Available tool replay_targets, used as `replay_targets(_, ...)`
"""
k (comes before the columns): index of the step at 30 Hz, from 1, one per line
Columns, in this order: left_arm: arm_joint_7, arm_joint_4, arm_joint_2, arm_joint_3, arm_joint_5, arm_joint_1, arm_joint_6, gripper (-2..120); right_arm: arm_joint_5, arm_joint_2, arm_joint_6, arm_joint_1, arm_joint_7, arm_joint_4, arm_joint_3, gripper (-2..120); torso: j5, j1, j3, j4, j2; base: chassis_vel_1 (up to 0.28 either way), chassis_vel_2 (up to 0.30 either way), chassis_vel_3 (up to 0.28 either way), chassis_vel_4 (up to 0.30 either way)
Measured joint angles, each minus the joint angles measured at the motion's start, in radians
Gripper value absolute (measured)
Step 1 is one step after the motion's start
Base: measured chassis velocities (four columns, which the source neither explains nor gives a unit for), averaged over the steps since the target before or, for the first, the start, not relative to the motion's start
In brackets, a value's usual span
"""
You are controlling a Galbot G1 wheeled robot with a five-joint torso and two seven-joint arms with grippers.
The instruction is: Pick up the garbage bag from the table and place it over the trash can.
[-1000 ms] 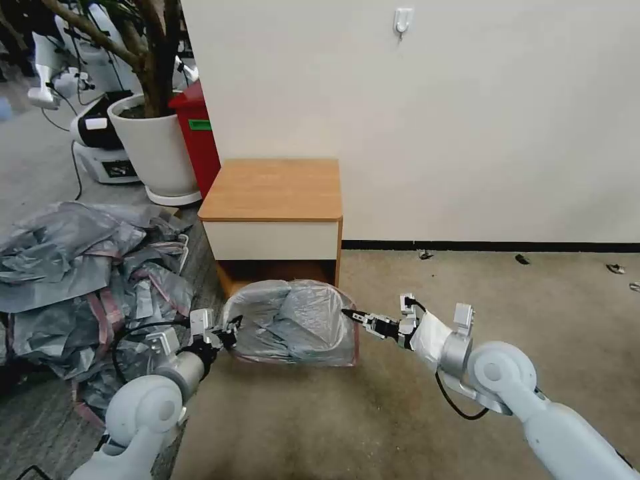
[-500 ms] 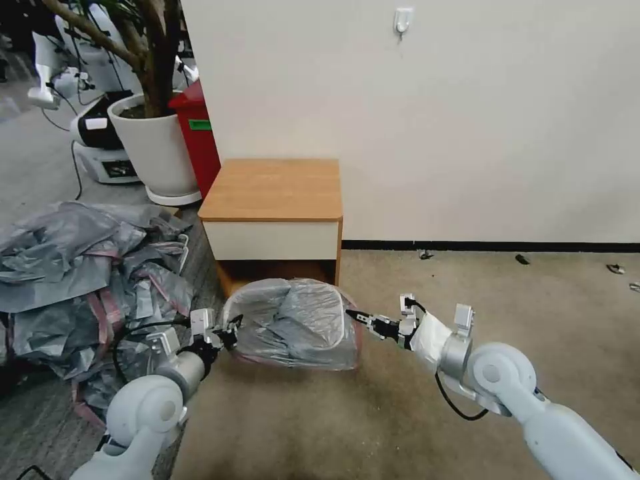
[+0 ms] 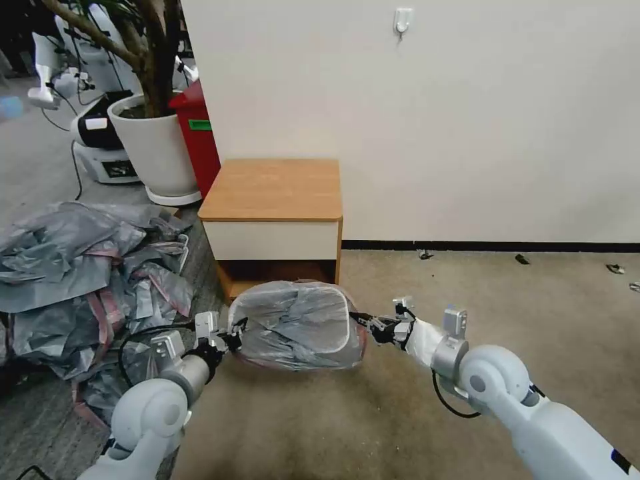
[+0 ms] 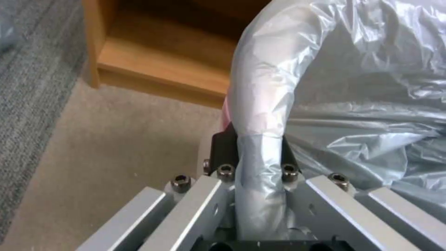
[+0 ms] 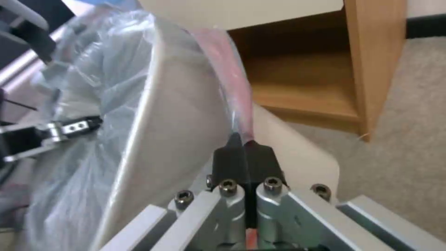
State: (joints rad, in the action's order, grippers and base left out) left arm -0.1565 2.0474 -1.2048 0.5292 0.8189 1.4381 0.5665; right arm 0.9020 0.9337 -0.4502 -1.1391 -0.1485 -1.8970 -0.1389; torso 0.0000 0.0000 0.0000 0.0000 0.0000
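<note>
- Against the picture from half a second back, the thin crinkled translucent grey garbage bag (image 3: 297, 325) sits tighter and flatter over the mouth of the small cream-beige rectangular trash can (image 5: 297, 146), its top drawn into a smoother rounded rectangle and its right edge pulled lower.
- The right gripper (image 3: 365, 321) has come in closer to the can's right side; its black fingertips (image 5: 244, 158) are pressed together on the bag's pink-red rim band.
- The left gripper (image 3: 235, 331) stays at the can's left side, clamped on a bunched twist of grey plastic that runs between its dark fingers (image 4: 223, 150).
- The can stands on the beige carpet just in front of the small light-brown wooden table (image 3: 273, 189), whose white drawer front and open lower shelf face the robot.
- The film is glossy and wrinkled, sagging in folds inside the can; the rolled rim shows through it as a pale smooth curve.
- A loose heap of similar grey-and-pink bags (image 3: 80, 267) lies on the floor to the left, well apart from the can.
</note>
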Motion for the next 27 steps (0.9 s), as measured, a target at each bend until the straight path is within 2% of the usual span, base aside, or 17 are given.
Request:
replay_targets(11, 0.002, 0.011, -0.007, -0.003, -0.002, 0.01, 0.004, 2, -0.082, 0.029, 0.014, 0.019, 0.073, 0.064, 0.056, 0, -0.0001, 0.0, 0.0, 0.0001, 0.0, 0.0, 0.0, 0.0, 0.0)
replay_targets(27, -0.004, 0.033, -0.016, -0.009, 0.07, 0.006, 0.044, 2, -0.141, 0.089, 0.108, 0.062, 0.18, 0.211, 0.142, 0, 0.0, 0.0, 0.0, 0.0, 0.0, 0.0, 0.0, 0.0, 0.0)
